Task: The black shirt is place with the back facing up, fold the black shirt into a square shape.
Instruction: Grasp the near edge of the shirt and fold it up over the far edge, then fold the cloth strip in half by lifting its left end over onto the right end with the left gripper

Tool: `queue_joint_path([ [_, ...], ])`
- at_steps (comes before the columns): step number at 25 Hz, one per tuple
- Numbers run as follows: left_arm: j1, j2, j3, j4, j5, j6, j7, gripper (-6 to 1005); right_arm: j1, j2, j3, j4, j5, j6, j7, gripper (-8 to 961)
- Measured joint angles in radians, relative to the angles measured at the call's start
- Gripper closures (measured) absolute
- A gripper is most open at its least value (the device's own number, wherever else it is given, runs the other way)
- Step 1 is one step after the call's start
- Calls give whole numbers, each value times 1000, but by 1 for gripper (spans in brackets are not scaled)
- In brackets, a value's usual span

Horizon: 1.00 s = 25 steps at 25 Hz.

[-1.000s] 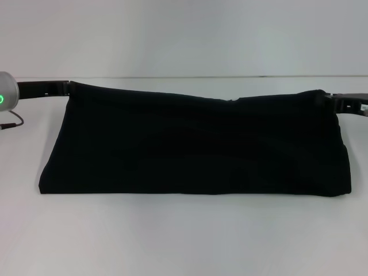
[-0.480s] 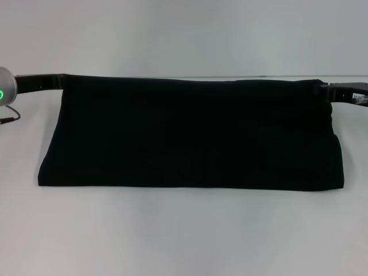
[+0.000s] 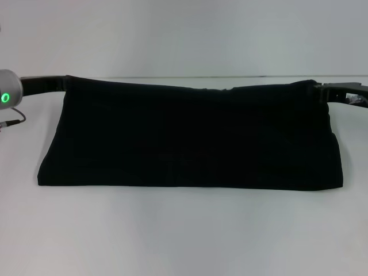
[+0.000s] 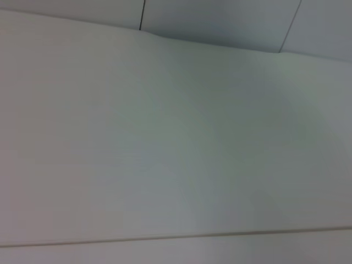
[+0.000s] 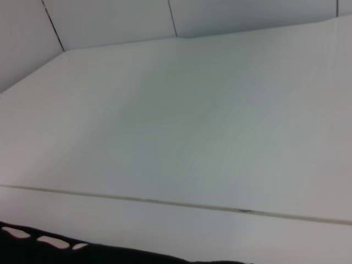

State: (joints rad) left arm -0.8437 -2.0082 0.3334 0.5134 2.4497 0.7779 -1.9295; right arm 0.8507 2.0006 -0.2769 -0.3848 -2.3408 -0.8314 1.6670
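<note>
The black shirt [image 3: 190,138] hangs as a wide band in the head view. Its upper edge is lifted between my two grippers and its lower edge rests on the white table [image 3: 184,236]. My left gripper [image 3: 64,84] is at the shirt's upper left corner and my right gripper [image 3: 318,92] is at its upper right corner. Each is shut on the fabric, which hides the fingertips. The upper edge sags a little right of the middle. A strip of the black shirt [image 5: 82,254] shows in the right wrist view. The left wrist view shows only white surface.
The left arm's grey joint with a green light [image 3: 7,95] and a thin cable [image 3: 11,122] sit at the far left. The table's far edge [image 3: 184,76] meets a pale wall behind the shirt.
Both grippers pulled the shirt's upper edge from a sagging line to a nearly straight one; it has now slackened slightly right of the middle. The lower right corner drew inward.
</note>
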Motion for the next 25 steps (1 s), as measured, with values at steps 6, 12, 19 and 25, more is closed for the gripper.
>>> queue_joint_path([
  [6, -5, -34, 48, -1, 0, -85, 49, 928, 0, 8, -37, -7, 0, 30, 38, 760],
  [12, -5, -50, 85, -2, 0, -217, 9, 814, -9, 8, -40, -40, 0, 115, 100, 723],
  [19, 61, -35, 80, 109, 0, 47, -121, 510, -65, -31, -45, -125, 0, -150, 225, 591],
  [25, 149, -34, 58, 267, 0, 451, -177, 299, -159, -56, -35, -184, 16, -461, 279, 410],
])
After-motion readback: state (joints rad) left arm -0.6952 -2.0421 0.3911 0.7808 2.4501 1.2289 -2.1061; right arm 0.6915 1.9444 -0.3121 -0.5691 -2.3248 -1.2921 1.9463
